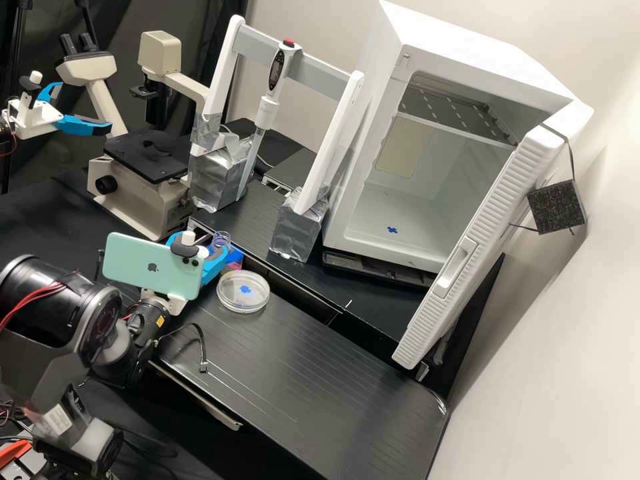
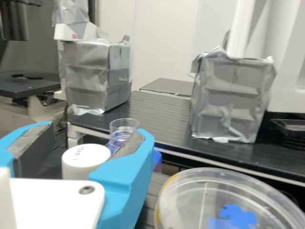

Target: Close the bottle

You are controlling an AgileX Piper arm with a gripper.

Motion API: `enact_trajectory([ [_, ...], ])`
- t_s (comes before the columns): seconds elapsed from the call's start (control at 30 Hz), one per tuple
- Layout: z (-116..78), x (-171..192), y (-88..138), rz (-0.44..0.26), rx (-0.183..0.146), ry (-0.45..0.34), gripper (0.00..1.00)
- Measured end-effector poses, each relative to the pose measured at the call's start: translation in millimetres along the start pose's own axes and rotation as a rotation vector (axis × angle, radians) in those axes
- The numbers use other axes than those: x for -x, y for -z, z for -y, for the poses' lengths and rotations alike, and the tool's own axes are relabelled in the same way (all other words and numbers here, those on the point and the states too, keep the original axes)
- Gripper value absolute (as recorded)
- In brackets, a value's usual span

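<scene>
Tool (image 1: 205, 244), high view: low at the bench (image 1: 300, 360), left of centre, blue fingers closed, with a gap still between them. White cap (image 2: 85, 160) sits between them in the wrist view, handwriting on its flat top; space shows on one side, the other side is overlapped by a finger. Can't tell if that finger touches it, or whether a bottle sits under the cap, lower part hidden.

Clock positions below are in the high view, taken from the tool. Clear open-topped container (image 1: 222, 240), purplish markings, at between 2 and 3 o'clock, close by. Small blue-and-pink item (image 1: 234, 257) at 4, partly hidden. Clear round dish (image 1: 244, 300) at 5 on the bench, blue shape showing through. Mint-green phone (image 1: 147, 263) at 8, mounted on the arm. Microscope (image 1: 143, 157) at 11. Foil-wrapped blocks (image 1: 217, 177) at 12 and 3 carry white posts; pipette controller (image 1: 268, 110) upright between the posts, at 1. White cabinet (image 1: 400, 230), door open, at 2.
</scene>
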Motion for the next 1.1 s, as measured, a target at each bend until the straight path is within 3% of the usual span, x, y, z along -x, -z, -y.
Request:
enact_trajectory([
  [1.1, -0.4, -1.0, -6.9, 0.045, -0.005, -0.008, 0.0],
])
